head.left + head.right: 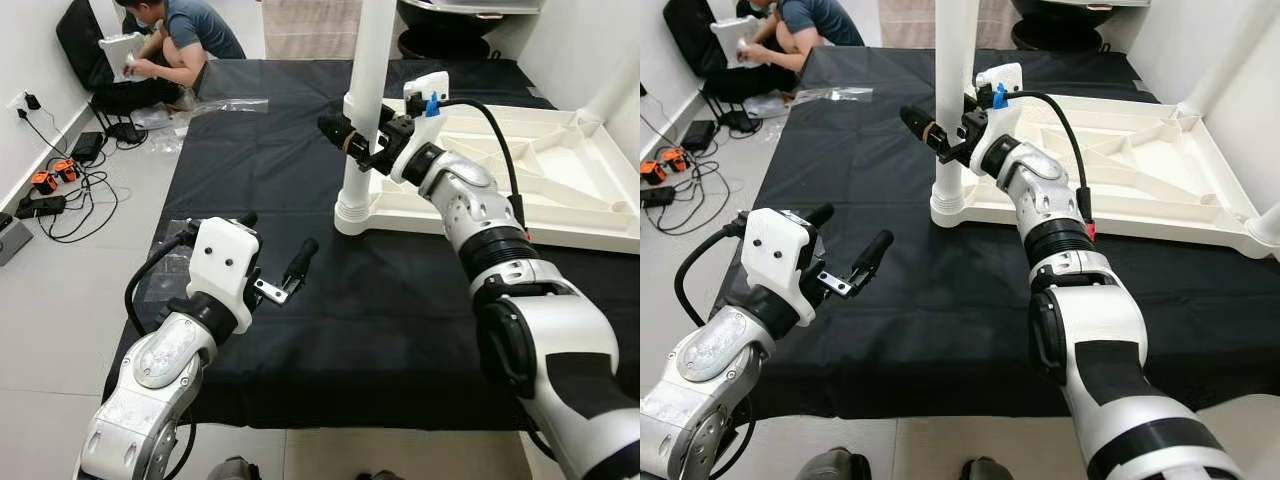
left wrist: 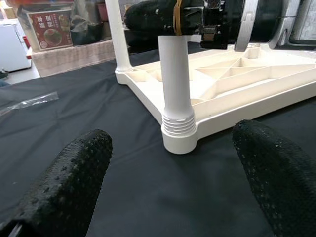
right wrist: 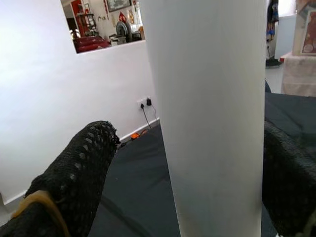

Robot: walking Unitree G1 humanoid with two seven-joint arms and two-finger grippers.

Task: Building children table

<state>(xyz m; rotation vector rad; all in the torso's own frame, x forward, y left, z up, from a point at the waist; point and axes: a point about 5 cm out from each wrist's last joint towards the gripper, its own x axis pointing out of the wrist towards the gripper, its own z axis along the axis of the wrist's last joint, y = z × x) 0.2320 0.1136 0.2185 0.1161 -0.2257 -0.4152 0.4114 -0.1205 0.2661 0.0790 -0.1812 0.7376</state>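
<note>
- A black cloth (image 1: 330,300) covers a table in front of the robot and carries the whole job.
- On it, toward 1 o'clock, the white plastic tabletop (image 1: 540,180) lies upside down, ribbed underside showing.
- One white table leg (image 1: 365,110) stands upright in the corner socket nearest the robot, at about 12 o'clock; its threaded collar sits at the socket mouth, and I can't tell whether it is fully home.
- More white legs rise at other corners: one at the far corner in the left wrist view (image 2: 117,34), another at the right edge of the right eye view (image 1: 1268,222).
- The right gripper (image 1: 362,140) reaches to the near leg partway up, fingers spread on either side of it; whether they press it I can't tell.
- The left gripper (image 1: 275,262) hovers low over the cloth at 10 o'clock, fingers spread and holding nothing, pointed at the leg's base.
- A person (image 1: 175,45) crouches at 11 o'clock beyond the cloth, handling a white part.
- My read: the legs are mostly in, leaving this one to tighten and the table to turn upright.
</note>
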